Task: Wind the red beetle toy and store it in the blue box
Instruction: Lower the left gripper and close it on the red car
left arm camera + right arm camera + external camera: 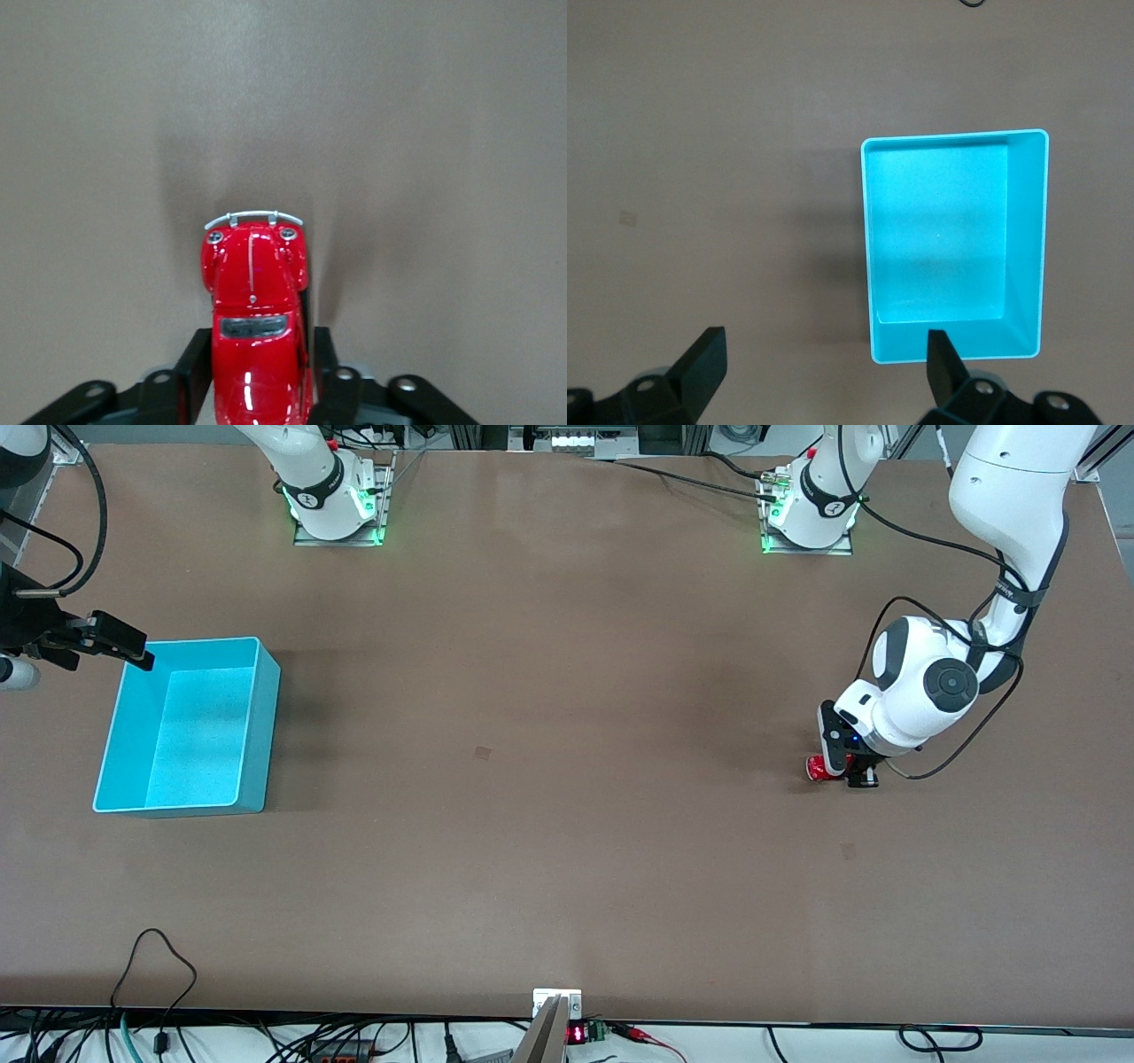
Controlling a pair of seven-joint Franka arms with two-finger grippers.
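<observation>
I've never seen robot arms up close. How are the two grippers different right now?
The left gripper is down at the table, closing on the red beetle toy; the right gripper is open and holds nothing. The left one works at its own end of the table, while the right one waits over the blue box. Both have dark two-finger jaws.

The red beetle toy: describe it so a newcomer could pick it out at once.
Start at the brown table and go to the left arm's end, away from the blue box at the right arm's end. There the left gripper is closing on the red beetle toy. It is tiny, glossy red, with a silvery bumper, the only red thing on the tabletop.
</observation>
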